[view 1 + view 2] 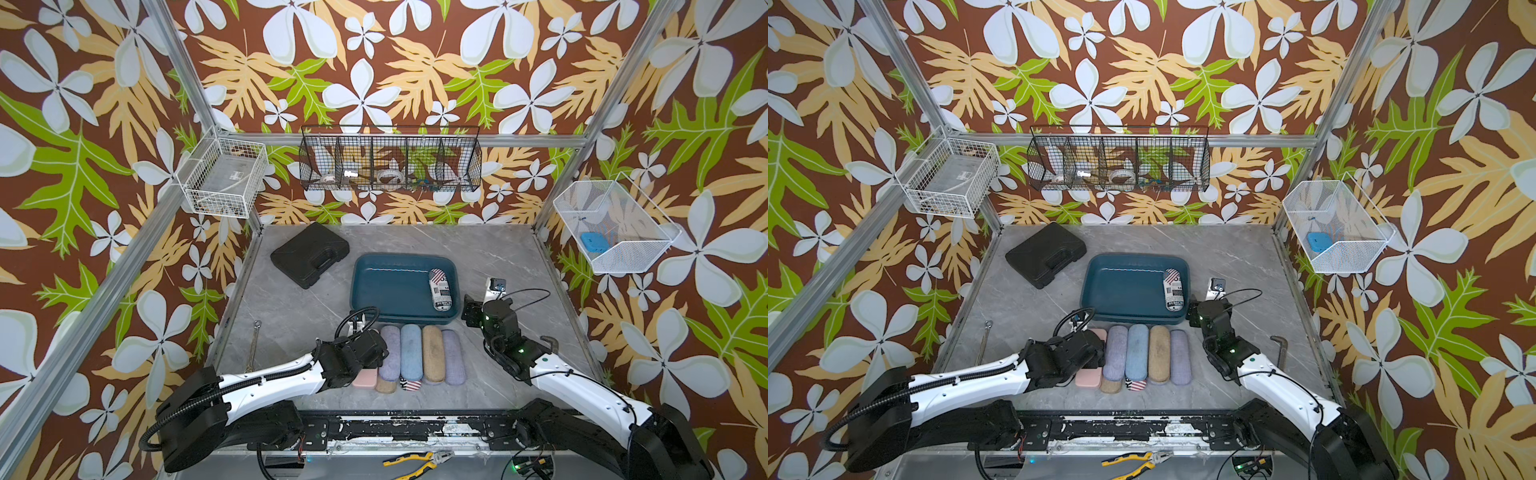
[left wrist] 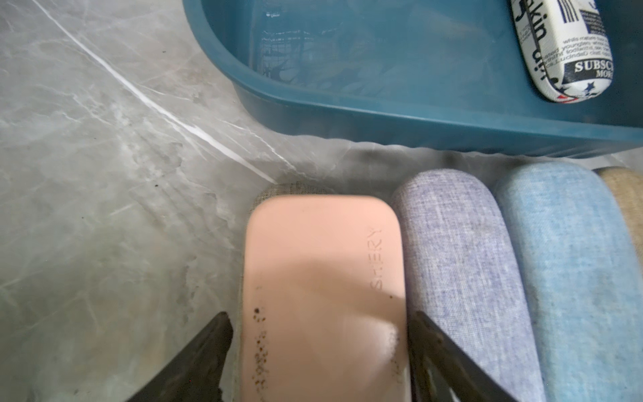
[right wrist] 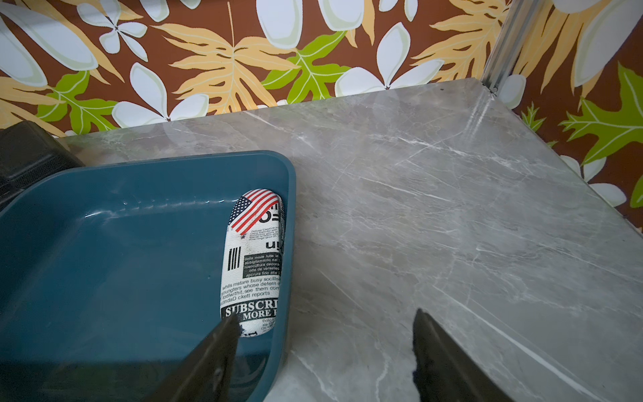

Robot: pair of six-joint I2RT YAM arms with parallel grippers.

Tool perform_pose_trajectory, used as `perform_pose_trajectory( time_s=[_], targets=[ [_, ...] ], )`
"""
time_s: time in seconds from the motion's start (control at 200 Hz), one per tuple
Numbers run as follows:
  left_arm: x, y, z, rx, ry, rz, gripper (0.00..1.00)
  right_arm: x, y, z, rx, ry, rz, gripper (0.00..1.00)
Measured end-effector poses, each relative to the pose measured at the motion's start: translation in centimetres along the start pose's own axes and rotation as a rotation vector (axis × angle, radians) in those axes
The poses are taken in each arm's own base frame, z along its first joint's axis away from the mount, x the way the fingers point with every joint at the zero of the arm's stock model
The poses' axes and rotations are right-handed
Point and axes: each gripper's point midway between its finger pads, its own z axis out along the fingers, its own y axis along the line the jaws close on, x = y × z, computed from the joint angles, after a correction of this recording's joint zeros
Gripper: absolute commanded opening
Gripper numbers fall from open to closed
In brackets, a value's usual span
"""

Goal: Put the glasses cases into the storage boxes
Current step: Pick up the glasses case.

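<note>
Tub [image 1: 386, 291], dark teal, mid-frame, holds a newsprint-and-flag case [image 1: 440, 291]; below it a smooth pink case [image 1: 365, 379] lies beside a woven lavender case [image 1: 390, 353]. Left gripper [image 2: 320, 322] straddles the pink case, grip unclear; right gripper [image 3: 327, 323] gapes empty.

Brown wallpaper [image 1: 395, 62] printed with white flowers and tan and green leaves covers all three walls, edged by aluminium frame rails [image 1: 532, 140]. The tabletop [image 1: 498, 257] is grey marble-look with pale veins. A white wire basket [image 1: 222, 178], a black wire basket [image 1: 390, 160] and a white mesh basket [image 1: 615, 228] hang on the walls.
</note>
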Motion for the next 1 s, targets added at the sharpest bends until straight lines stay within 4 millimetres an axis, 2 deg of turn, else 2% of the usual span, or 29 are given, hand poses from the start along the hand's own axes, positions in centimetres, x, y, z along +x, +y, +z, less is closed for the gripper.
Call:
perform_pose_trajectory(
  time_s=[0.16, 0.39, 0.561, 1.001],
  targets=[
    [0.6, -0.3, 0.3, -0.011, 0.018, 0.026, 0.82, 0.2, -0.2, 0.0, 0.004, 0.001, 0.009, 0.77],
    [1.0, -0.3, 0.5, -0.020, 0.028, 0.021, 0.71, 0.5, -0.5, 0.0, 0.010, 0.007, 0.011, 0.77],
    [1.0, -0.1, 0.3, -0.023, 0.028, 0.009, 0.68, 0.8, -0.8, 0.1, 0.016, 0.012, 0.015, 0.77],
    [-2.3, -1.2, -3.0, 0.037, -0.042, -0.061, 0.66, 1.0, -0.9, 0.1, 0.020, 0.017, 0.016, 0.77]
  ],
)
